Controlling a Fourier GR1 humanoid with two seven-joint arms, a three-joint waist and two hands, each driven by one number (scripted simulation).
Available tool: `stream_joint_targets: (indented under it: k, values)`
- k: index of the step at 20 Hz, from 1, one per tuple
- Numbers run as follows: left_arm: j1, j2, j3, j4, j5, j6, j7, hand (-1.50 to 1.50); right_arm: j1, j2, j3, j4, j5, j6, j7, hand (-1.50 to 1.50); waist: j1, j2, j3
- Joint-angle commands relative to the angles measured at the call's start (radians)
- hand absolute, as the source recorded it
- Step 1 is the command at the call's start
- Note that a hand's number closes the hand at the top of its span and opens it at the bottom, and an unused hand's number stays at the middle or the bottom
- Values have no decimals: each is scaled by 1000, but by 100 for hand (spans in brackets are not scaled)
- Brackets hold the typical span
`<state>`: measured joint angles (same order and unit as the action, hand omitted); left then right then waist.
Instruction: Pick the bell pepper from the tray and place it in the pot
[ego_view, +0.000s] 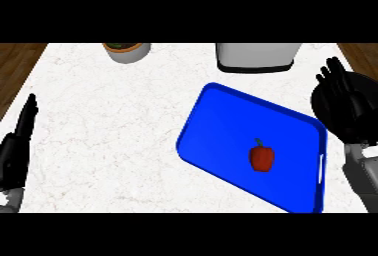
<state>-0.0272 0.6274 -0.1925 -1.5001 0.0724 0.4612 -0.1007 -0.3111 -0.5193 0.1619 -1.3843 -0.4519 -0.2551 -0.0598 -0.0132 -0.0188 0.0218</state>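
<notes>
While both black hands hang with straight fingers and hold nothing, the small red bell pepper with its dark green stem (262, 158) lies untouched on the flat blue rectangular tray (221, 120), down and to the left of the right hand (345, 107), near but apart from it. That right hand hovers just past the tray's right rim, fingers pointing away. The left hand (16, 145) rests open at the far left edge, well apart from the tray. I judge the pepper light, stiff-walled and glossy, so likely to slip; the better hold looks to be across its broad body below the stem, not the thin stem itself. Beyond the right hand, up and to its left, stands a grey boxy appliance (258, 56), and farther left a small grey round planter (127, 51).
</notes>
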Motion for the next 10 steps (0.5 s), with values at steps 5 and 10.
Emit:
stream_joint_targets:
  k: [5, 10]
  values:
    - [-129, -137, 30, -89, 181, -79, 1, 0, -101, -108, -17, -24, -176, 518, -108, 150, 31, 27, -18]
    - [-205, -187, 49, -83, 274, -117, 59, 0, -29, -301, 2, 153, 195, 506, -408, -150, 17, 40, -17]
